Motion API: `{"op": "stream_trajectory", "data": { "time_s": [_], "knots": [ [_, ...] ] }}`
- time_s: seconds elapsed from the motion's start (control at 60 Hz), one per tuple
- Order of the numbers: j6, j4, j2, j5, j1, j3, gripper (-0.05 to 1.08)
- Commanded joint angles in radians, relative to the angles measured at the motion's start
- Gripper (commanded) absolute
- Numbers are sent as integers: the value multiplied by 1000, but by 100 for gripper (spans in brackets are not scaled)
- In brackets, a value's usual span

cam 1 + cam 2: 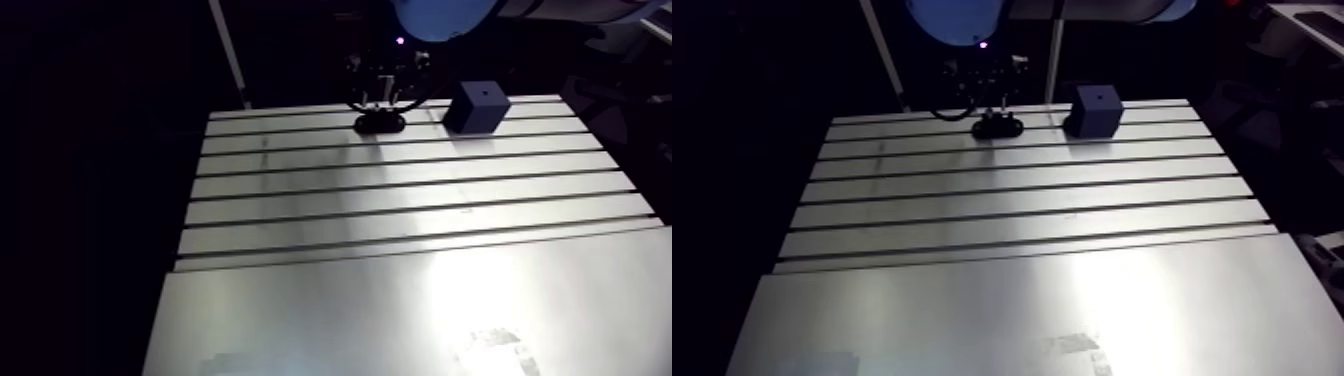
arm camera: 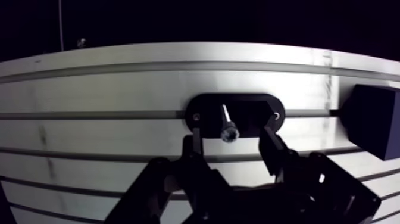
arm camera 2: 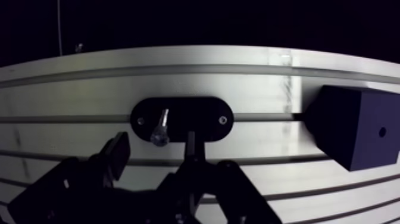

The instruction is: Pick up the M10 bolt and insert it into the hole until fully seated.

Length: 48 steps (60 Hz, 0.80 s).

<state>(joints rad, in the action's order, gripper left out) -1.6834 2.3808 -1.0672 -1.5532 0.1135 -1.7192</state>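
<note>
A silver bolt (image 2: 227, 124) stands tilted in a black oval holder (image 2: 205, 107) on the slotted table (image 1: 400, 200), near its far edge. In the wrist view my gripper (image 2: 231, 140) is open just above the holder. The bolt's head lies between the two fingers (image 2: 195, 146), with a gap on each side. A dark blue cube (image 3: 351, 125) with a small hole (image 3: 381, 131) in one face rests beside the holder. In the arm view the gripper (image 1: 385, 95) hangs over the holder (image 1: 380, 124), and the cube (image 1: 476, 106) stands to its right.
The table's far edge runs just beyond the holder and the cube. Long slots cross the table from side to side. A smooth plate (image 1: 350, 310) covers the near part of the table.
</note>
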Motion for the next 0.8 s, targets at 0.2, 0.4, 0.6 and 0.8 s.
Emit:
{"op": "stream_trajectory", "data": {
  "time_s": [0.2,0.4,0.6,0.8],
  "knots": [
    [1,-1,9,2,0,2,44],
    [1,-2,13,0,0,5,46],
    [-2,-4,13,-1,0,5,46],
    [-2,-4,14,-1,-1,4,46]
  ]
}}
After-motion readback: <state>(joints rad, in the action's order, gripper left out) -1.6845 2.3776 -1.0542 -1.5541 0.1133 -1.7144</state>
